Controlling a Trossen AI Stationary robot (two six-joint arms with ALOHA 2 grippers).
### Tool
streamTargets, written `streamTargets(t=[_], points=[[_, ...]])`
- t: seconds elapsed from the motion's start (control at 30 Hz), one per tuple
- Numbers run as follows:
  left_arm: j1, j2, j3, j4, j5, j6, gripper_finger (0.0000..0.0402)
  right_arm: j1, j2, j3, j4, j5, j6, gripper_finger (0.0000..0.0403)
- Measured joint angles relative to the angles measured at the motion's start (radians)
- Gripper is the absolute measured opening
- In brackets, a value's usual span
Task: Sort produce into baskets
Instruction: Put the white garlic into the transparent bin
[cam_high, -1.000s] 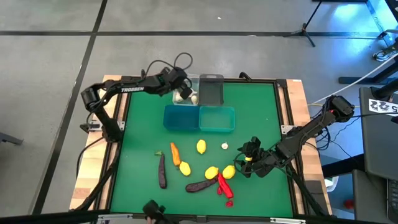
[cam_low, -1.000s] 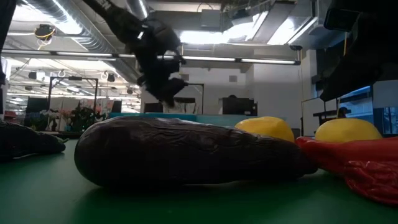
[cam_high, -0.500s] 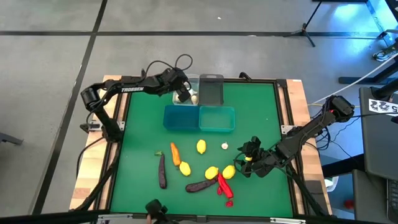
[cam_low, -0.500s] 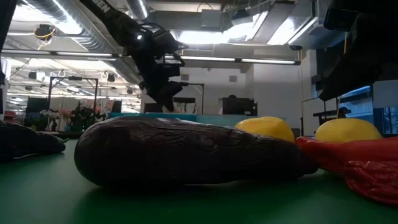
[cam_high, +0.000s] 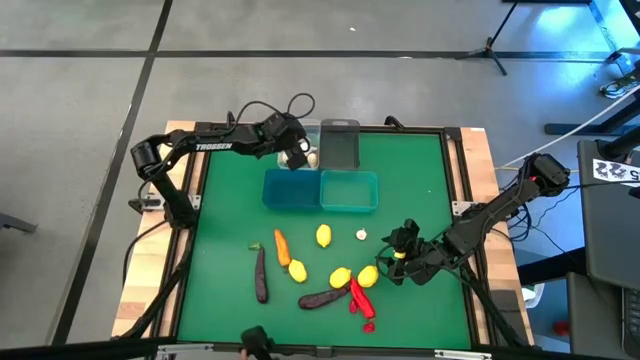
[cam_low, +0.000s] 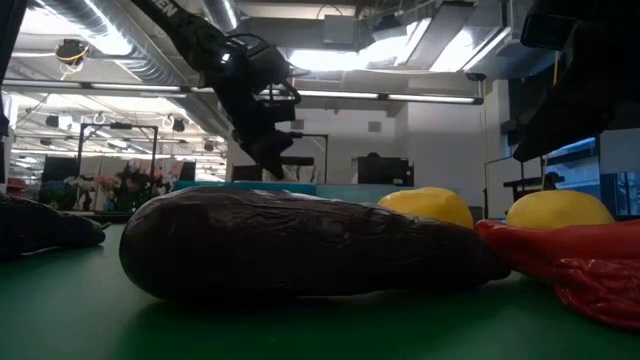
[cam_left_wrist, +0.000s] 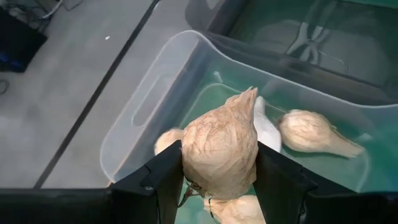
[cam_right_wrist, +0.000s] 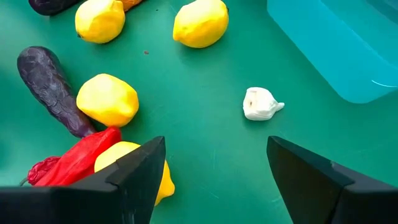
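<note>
Garlic bulb (cam_left_wrist: 219, 151) sat pinched between the two fingers of the left gripper (cam_left_wrist: 217, 180), which hung over the clear bin (cam_left_wrist: 147, 109) at the far edge of the green table (cam_high: 420, 170). Four more garlic bulbs lay on that bin's floor, one of them (cam_left_wrist: 314, 132) off toward the dark grey bin (cam_high: 339, 144) next to it. Two teal bins (cam_high: 348, 191) stood side by side just in front of those. Nearer the front of the table lay the unsorted produce: one loose garlic bulb (cam_right_wrist: 260, 103), lemons (cam_right_wrist: 107, 99), an orange carrot (cam_high: 282, 247), two eggplants (cam_high: 261, 275) and red chili peppers (cam_high: 360, 298). The right gripper (cam_right_wrist: 214, 171) hung still above the table beside that pile with its fingers spread apart and nothing between them.
</note>
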Motion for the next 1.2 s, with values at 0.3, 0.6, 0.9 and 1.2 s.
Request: streamTargets(t=[0.3,0.6,0.9,1.2], points=[[0.0,0.0,0.0,-0.045,0.045,0.027,0.0169,0.0,0.0,0.0,0.0,-0.002,0.0,0.028],[0.0,0.0,0.0,-0.117,0.05,0.024,0.0169,0.0,0.0,0.0,0.0,-0.003,0.0,0.028],[0.0,0.0,0.0,-0.106,0.034,-0.037,0.0169,0.0,0.0,0.0,-0.009,-0.003,0.0,0.028],[0.002,0.0,0.022,-0.102,0.091,-0.044,0.0189,0.0,0.0,0.0,-0.013,-0.003,0.0,0.028]])
